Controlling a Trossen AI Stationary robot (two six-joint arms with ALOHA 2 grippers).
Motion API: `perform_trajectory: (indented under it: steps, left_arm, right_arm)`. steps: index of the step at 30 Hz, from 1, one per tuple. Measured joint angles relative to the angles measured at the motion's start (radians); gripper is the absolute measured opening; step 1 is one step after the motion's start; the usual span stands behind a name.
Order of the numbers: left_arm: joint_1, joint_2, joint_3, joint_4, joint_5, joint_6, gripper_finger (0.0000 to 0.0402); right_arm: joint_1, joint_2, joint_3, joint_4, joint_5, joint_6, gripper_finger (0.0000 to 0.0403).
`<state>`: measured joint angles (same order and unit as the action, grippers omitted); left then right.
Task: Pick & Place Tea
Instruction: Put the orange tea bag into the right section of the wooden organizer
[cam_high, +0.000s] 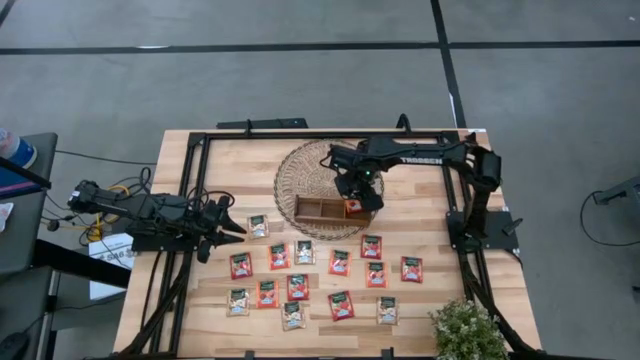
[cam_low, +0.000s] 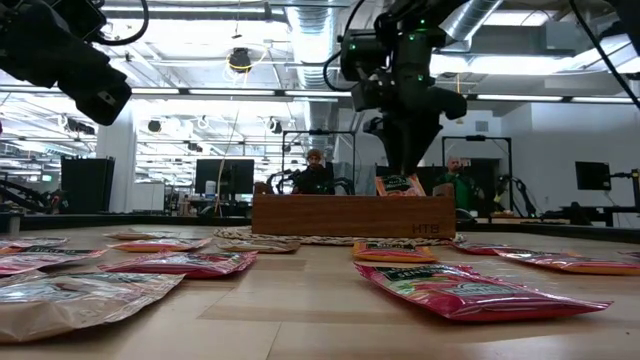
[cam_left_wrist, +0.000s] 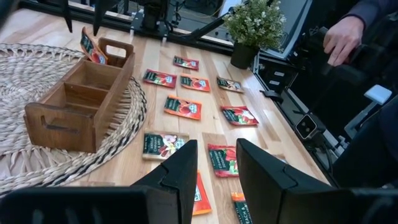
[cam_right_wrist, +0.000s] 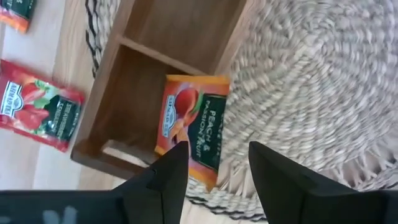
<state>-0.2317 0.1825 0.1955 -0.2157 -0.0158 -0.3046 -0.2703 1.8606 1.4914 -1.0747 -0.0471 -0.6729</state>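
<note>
Above the tray's (cam_high: 320, 209) end compartment, right end effector (cam_high: 358, 200) released, orange sachet (cam_right_wrist: 194, 124) below.

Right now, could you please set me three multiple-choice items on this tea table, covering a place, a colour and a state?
1. Where is the orange peach sachet?
A. in an end compartment of the brown wooden tray
B. on the bare table
C. beside the plant

2. What colour is the round woven mat under the tray?
A. blue
B. straw-beige
C. black

3. How does the right gripper stand?
A. shut on a sachet
B. open above the tray
C. resting on the table

Answers: 1 A, it leans against the compartment wall; 2 B, pale straw coils; 3 B, its fingers are apart, holding nothing.
</note>
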Motion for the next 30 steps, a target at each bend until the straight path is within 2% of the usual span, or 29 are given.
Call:
perform_trajectory:
  steps: [15, 30]
  left_arm:
    - [0.000, 0.000, 0.000, 0.000, 0.000, 0.000, 0.0103]
    - [0.000, 0.000, 0.000, 0.000, 0.000, -0.003, 0.0103]
  right_arm:
    - [0.017, 0.000, 0.000, -0.048, -0.012, 0.098, 0.0096]
    - [0.028, 0.006, 0.000, -0.050, -0.007, 0.151, 0.0091]
